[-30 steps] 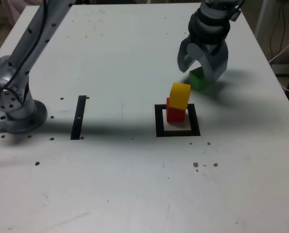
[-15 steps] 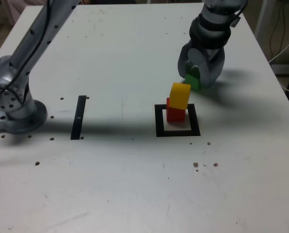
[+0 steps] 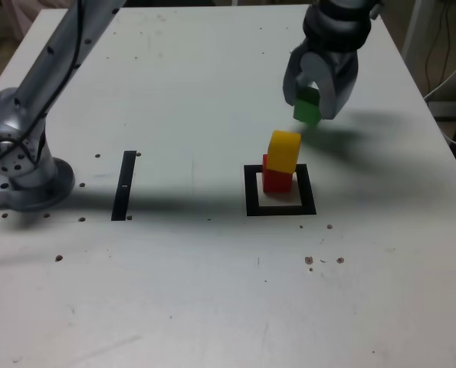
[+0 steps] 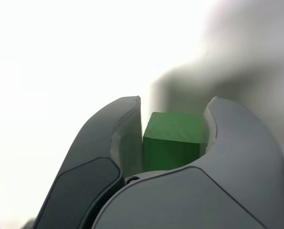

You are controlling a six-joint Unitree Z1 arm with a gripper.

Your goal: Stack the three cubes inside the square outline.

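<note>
A yellow cube (image 3: 284,150) sits slightly askew on a red cube (image 3: 277,179), and the red one stands inside the black square outline (image 3: 252,192). My gripper (image 3: 309,103) hangs above the table behind that stack, shut on the green cube (image 3: 307,111). The cube is lifted off the surface, its shadow lying to the exterior view's right. In the wrist view the green cube (image 4: 173,139) is clamped between both grey fingers (image 4: 118,143) of the gripper (image 4: 174,143), over blurred white table.
A narrow black strip (image 3: 124,185) lies on the white table (image 3: 212,284) to the exterior view's left of the outline. The arm's grey base (image 3: 21,165) stands at the left edge. Small dark specks dot the table. Cables hang past the right edge.
The jaws closed on the green cube, which rested on the table a second ago. The gripper has since risen with it, lifting the cube clear of the surface.
</note>
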